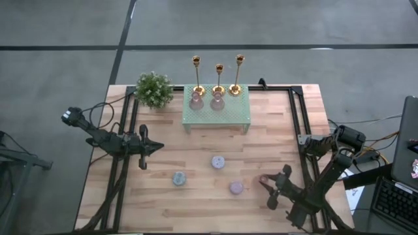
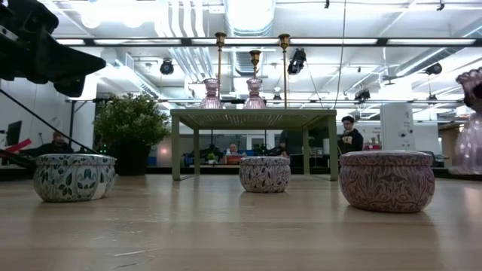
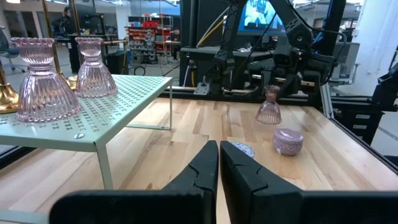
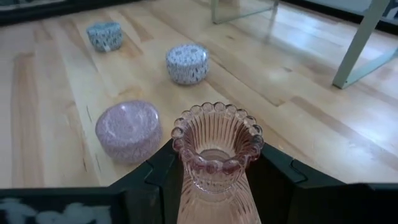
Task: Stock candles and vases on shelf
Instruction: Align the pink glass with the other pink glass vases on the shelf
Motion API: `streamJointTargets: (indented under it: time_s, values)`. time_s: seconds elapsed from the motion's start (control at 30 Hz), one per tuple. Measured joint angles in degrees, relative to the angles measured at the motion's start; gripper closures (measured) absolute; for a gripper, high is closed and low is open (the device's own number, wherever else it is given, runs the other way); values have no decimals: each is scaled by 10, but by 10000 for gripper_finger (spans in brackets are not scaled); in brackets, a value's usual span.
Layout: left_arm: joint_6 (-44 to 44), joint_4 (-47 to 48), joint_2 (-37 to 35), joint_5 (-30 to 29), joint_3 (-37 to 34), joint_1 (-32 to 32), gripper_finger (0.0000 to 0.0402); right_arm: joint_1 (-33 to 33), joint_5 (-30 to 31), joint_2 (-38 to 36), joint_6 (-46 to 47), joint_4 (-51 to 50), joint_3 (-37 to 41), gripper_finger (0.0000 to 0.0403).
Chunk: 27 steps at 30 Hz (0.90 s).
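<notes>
The right gripper (image 4: 214, 180) is clamping a third pink vase (image 4: 217, 152) between its fingers, the ribbed neck and scalloped rim standing upright between the two dark jaws. In the left wrist view the vase appears to be hanging just clear of the table (image 1: 196, 196), though that view is too distant to be sure.

Two vases (image 1: 195, 100) (image 1: 216, 101) are already standing on the shelf (image 1: 225, 116), well ahead of the right gripper and in front of three gold candlesticks (image 1: 218, 75). So two of the three vases are looking stocked, and the third is in hand.

None of the candles is on the shelf yet. The mauve-pink candle (image 4: 129, 131) is sitting just beside the held vase, the lavender candle (image 4: 187, 63) farther ahead of the gripper, and the blue-grey candle (image 4: 104, 35) beyond that, off to the side.

The left gripper (image 3: 219, 168) is hovering above the table with its fingers pressed together and holding nothing, the shelf just beside it and a potted plant (image 1: 154, 89) past the shelf's corner. Remaining, by my judgement: placing this vase, then all three candles.
</notes>
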<state>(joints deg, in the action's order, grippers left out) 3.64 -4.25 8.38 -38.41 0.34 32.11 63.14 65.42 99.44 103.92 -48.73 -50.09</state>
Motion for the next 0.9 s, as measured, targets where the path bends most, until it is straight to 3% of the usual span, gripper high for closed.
streamJointTargets:
  time_s: [0.47,0.9]
  values:
    - [0,0,0,0,0,0,381,-41,40,-19,-10,-7,0,259]
    - [0,0,0,0,0,0,381,-90,87,-82,-103,-7,1,260]
